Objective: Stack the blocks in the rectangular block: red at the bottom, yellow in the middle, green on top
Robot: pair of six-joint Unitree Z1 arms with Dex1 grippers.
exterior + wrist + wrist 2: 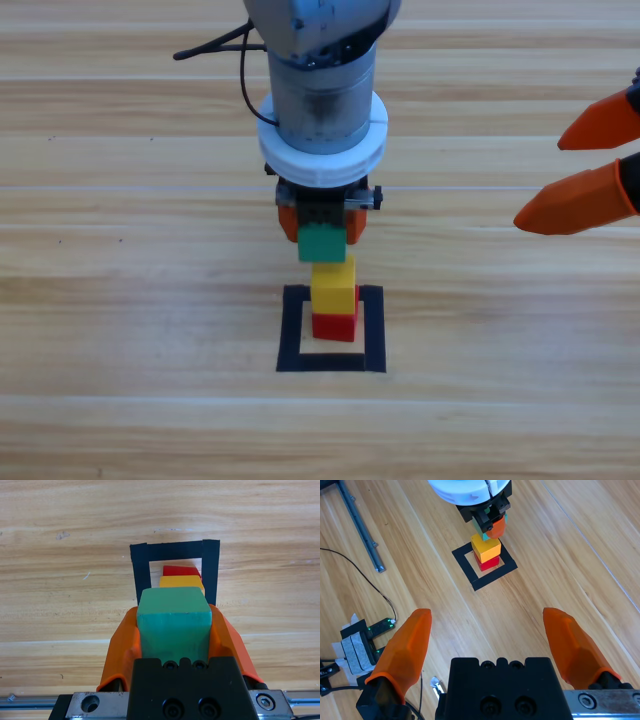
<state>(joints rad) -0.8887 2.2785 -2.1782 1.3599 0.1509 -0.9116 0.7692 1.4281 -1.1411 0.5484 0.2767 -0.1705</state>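
The red cube (334, 326) rests inside the black tape square (292, 330), and the yellow cube (333, 285) sits on top of it. My left gripper (322, 222) has come down over the middle of the table and is shut on the green cube (322, 243). It holds that cube just above the yellow one, a little to the stack's far side. The left wrist view shows the green cube (172, 622) between the orange jaws, with the yellow cube (181, 581), the red cube (180, 570) and the tape square (141, 575) beyond it. My right gripper (540, 185) waits open at the right edge.
In the right wrist view a metal rail (362, 527) runs along the table's side. Near it lie a black cable (365, 580) and a small taped electronics box (357, 642). Bare wood surrounds the tape square (482, 582).
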